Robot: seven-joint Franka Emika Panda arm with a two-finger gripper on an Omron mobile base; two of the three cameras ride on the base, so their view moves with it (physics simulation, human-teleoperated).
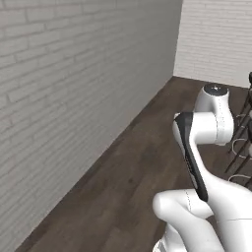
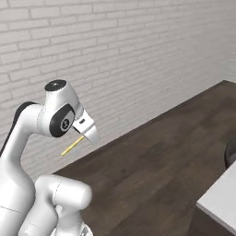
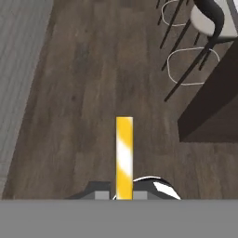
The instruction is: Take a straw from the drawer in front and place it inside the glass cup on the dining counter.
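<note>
- Nowhere is any writing or brand mark to be read.
- One straw [image 3: 124, 155] is counted, yellow with a pale band, held clamped in the closed gripper [image 2: 87, 130] above the dark wood floor [image 3: 88, 93].
- White-seated chairs are seen at the right, beside the dining counter [image 2: 221, 196].
</note>
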